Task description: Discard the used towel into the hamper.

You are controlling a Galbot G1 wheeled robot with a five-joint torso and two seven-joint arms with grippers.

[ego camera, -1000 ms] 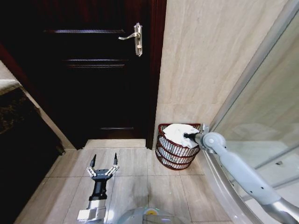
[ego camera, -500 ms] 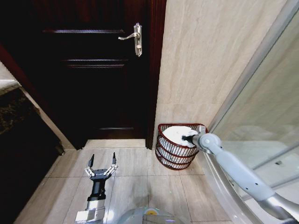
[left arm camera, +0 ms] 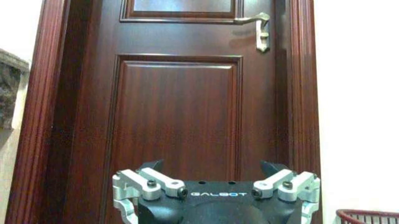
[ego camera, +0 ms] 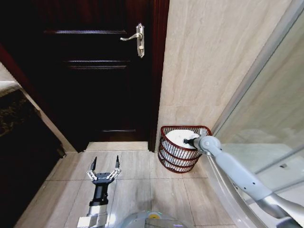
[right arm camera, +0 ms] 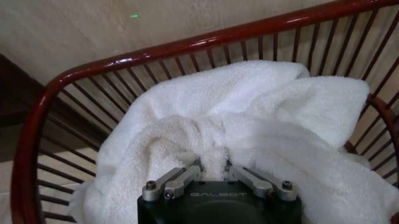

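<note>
While its metal jaws pinch a fold of the fluffy white terry towel (right arm camera: 249, 121), the right gripper (right arm camera: 213, 169) sits inside the dark red-brown ribbed open-weave hamper (ego camera: 180, 156). Well left of the hamper, the left gripper (ego camera: 104, 166) hovers spread above glossy beige floor tiles (ego camera: 142, 190).

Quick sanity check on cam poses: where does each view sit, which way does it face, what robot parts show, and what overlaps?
Head: high, looking forward and down at the dark wooden door, tiled floor, red-brown wire hamper; both arms show, left gripper open.
Left wrist: low, facing the door; its own fingers show.
Right wrist: over the hamper, looking in at the white towel; right gripper pinches it.
Shared: the hamper's rim appears in all three.
</note>
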